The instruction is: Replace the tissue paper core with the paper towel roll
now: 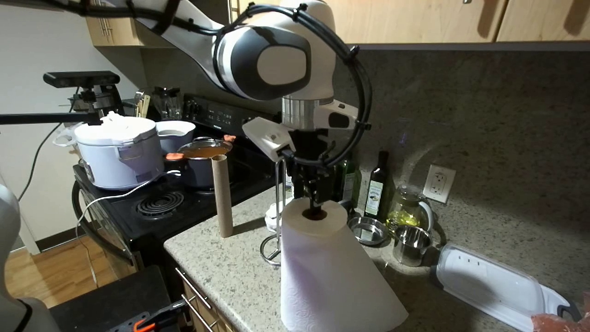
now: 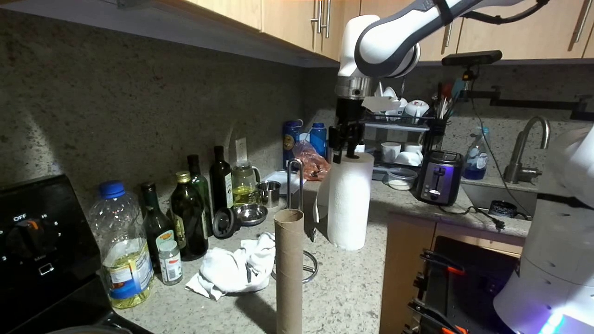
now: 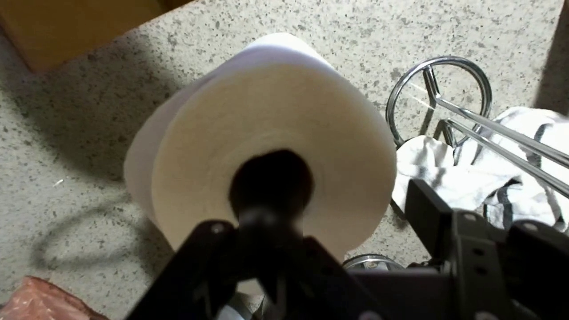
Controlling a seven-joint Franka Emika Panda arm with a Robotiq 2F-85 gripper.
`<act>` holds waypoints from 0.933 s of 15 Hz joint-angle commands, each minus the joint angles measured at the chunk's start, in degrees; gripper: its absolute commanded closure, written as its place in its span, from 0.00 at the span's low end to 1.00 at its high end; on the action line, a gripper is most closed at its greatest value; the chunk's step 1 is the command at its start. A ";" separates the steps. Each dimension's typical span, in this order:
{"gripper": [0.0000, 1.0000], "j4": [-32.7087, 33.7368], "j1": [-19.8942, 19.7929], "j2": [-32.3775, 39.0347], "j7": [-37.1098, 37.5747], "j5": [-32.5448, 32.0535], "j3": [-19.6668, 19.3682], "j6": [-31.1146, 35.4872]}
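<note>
The paper towel roll (image 1: 318,272) stands upright on the counter with its loose sheet spreading out at one side. It also shows in both other views (image 2: 350,204) (image 3: 275,106). My gripper (image 1: 305,197) is directly above it, pointing down, with its fingers apart. One finger reaches into the hollow centre; the other is outside the roll's edge, seen in the wrist view (image 3: 341,202) with a small gap to the paper. The tissue paper core (image 1: 223,198) stands upright on the counter near the stove, apart from the gripper; it also shows in an exterior view (image 2: 289,273).
A metal rod stand with a round base (image 3: 485,84) stands close beside the roll. A crumpled white cloth (image 2: 236,264) lies near it. Dark bottles (image 1: 377,184), a metal bowl (image 1: 368,230), a metal cup (image 1: 411,246) and a white tray (image 1: 488,283) line the back.
</note>
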 commanded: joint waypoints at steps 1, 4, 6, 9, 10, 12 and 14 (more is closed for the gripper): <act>0.30 2.98 -0.03 3.49 -1.30 0.15 0.34 -1.23; 0.30 3.95 -0.12 5.25 -1.11 -0.24 0.36 -1.67; 0.56 4.46 -0.15 6.09 -1.04 -0.43 0.35 -1.97; 0.68 4.61 -0.23 5.87 -0.16 -1.52 0.61 -2.66; 0.77 4.57 -0.20 5.29 0.09 -1.93 0.76 -3.05; 0.90 4.33 -0.11 3.50 0.82 -3.14 1.23 -4.09; 0.94 4.00 0.05 1.31 1.17 -4.60 1.88 -5.44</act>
